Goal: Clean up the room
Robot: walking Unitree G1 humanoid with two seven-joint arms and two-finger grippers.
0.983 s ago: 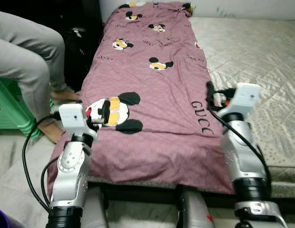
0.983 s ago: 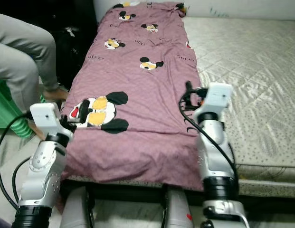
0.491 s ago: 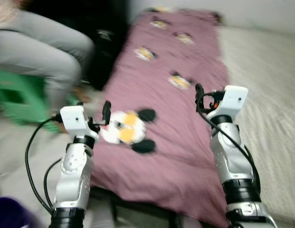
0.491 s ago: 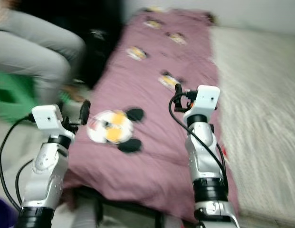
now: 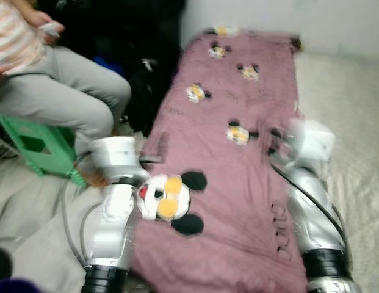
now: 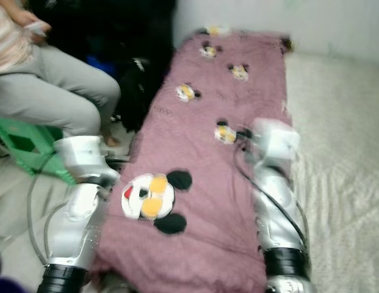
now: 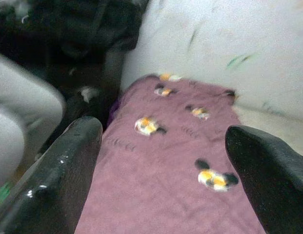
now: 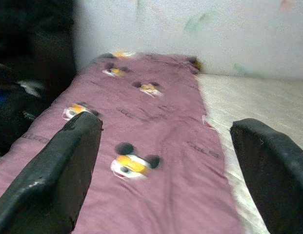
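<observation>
Blanket (image 5: 238,183), mauve with cartoon mouse heads and lettering, lies spread lengthwise along the left strip of the quilted mattress (image 5: 354,110), running from the near edge to the wall (image 6: 335,24); its left border hangs over the bed side and it reads as broadly flat, though motion blur hides any fine creases. Left gripper (image 7: 163,165) is held above the blanket's near left border, fingers spread wide with nothing between them; its wrist view looks up the cloth towards the wall. Right gripper (image 8: 166,168) is held above the blanket's right margin, close to where cloth meets bare mattress, likewise spread wide and empty. Neither gripper touches the cloth as far as the pictures settle; both stand well above it, one on each long side, with the large mouse head print (image 5: 168,198) between the arms. Assessment: the step in hand concerns this blanket, but the scene fits two stages equally, either cloth laid out and smoothed with the arms clear of it, or cloth about to be gripped for folding or straightening. No further move can be prescribed on this evidence; any grasp would call for both grippers to close on opposite borders together, to avoid skewing the cloth. A seated person (image 5: 55,97) in grey trousers occupies a green stool (image 5: 30,149) just beside the left arm; clearance on that side is tight.
</observation>
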